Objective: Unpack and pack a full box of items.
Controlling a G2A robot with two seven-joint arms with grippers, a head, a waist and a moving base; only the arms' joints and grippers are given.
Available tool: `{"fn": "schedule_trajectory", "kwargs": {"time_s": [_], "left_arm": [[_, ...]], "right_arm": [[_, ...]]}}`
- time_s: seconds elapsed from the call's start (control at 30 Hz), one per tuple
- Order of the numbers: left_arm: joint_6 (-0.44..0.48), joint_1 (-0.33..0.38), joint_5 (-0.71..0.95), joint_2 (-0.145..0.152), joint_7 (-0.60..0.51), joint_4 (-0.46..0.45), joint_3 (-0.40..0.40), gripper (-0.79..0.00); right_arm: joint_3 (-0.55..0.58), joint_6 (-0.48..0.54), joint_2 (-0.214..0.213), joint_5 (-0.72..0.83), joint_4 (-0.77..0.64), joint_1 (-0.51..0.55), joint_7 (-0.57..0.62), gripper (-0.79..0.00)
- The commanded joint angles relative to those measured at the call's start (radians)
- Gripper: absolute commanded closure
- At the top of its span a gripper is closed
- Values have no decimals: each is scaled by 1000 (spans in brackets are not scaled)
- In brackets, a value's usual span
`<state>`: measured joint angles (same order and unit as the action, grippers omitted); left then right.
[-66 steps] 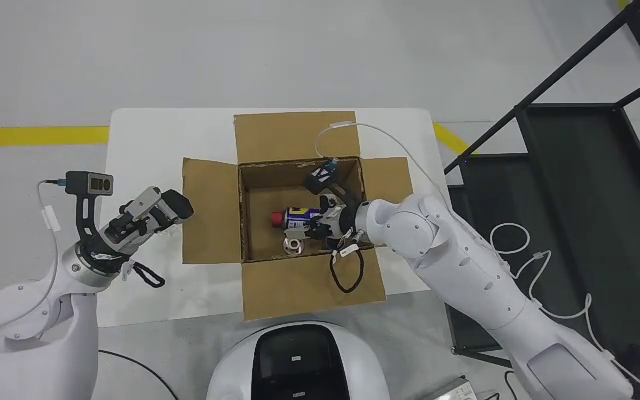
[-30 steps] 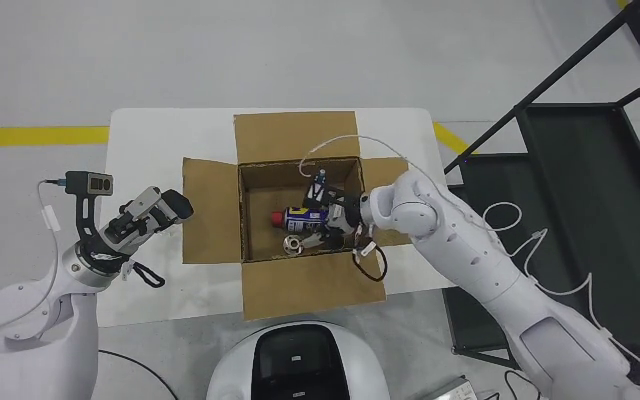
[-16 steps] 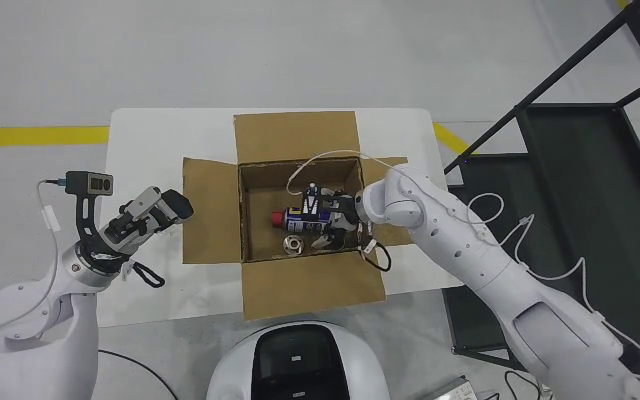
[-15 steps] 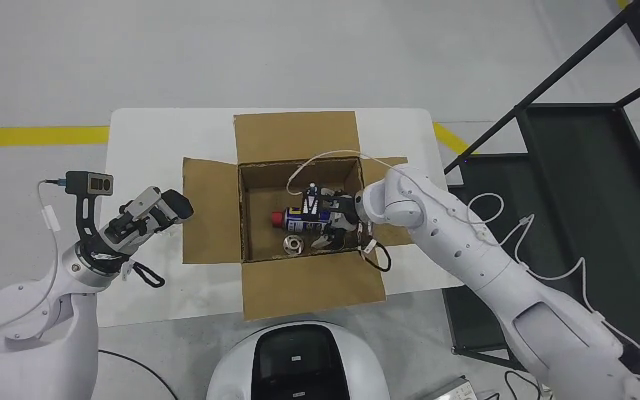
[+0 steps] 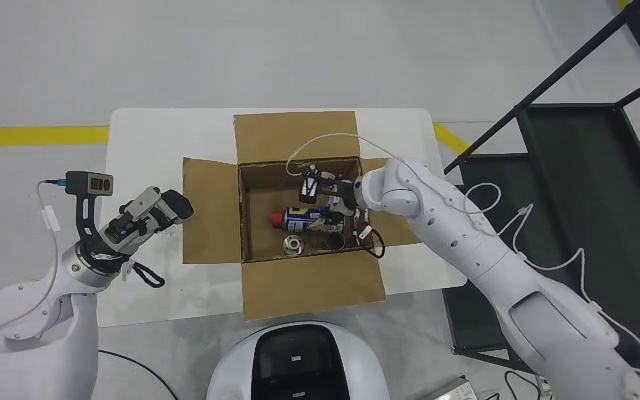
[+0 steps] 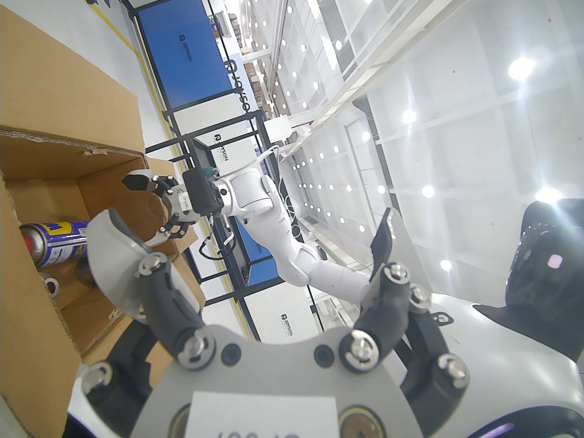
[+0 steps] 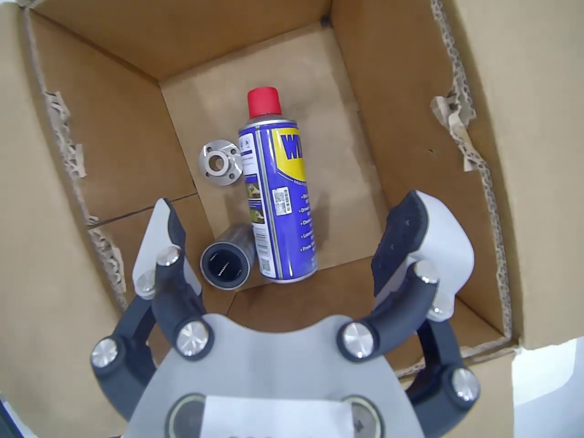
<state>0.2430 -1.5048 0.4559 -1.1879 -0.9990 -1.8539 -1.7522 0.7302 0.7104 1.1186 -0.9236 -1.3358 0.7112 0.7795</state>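
A red-capped blue-and-yellow spray can (image 7: 278, 198) lies in the open brown cardboard box (image 7: 114, 129), with a silver flange (image 7: 219, 162) and a steel cylindrical sleeve (image 7: 228, 262) just beside it. The right gripper (image 7: 286, 211) hangs above them, fingers spread. The left gripper (image 6: 246, 225), also spread, sits off the box's left side.

White arms (image 5: 470, 250), thin cables (image 5: 44, 215); right pincer (image 7: 287, 211) silver-screwed

The spray can (image 7: 278, 193) bears blue lettering on yellow, small white print and a barcode sticker; blue panels (image 6: 182, 43) in the room behind carry dark lettering.
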Motion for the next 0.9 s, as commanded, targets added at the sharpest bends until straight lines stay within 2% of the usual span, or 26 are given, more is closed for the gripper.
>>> {"fn": "schedule_trajectory", "kwargs": {"time_s": [0.0, 0.33, 0.5, 0.57, 0.87], "left_arm": [[0, 0, 0, 0, 0, 0, 0, -785], [0, 0, 0, 0, 0, 0, 0, -785], [0, 0, 0, 0, 0, 0, 0, -785], [0, 0, 0, 0, 0, 0, 0, -785], [0, 0, 0, 0, 0, 0, 0, -785]], "right_arm": [[-44, -2, 16, -33, 34, -25, 17, -785], [-190, -7, 107, -95, 210, -119, -57, -782], [-237, -60, 148, -113, 291, -139, -54, -770], [-254, -54, 165, -115, 310, -150, -59, -782], [-307, -17, 223, -120, 415, -178, -55, -733]]}}
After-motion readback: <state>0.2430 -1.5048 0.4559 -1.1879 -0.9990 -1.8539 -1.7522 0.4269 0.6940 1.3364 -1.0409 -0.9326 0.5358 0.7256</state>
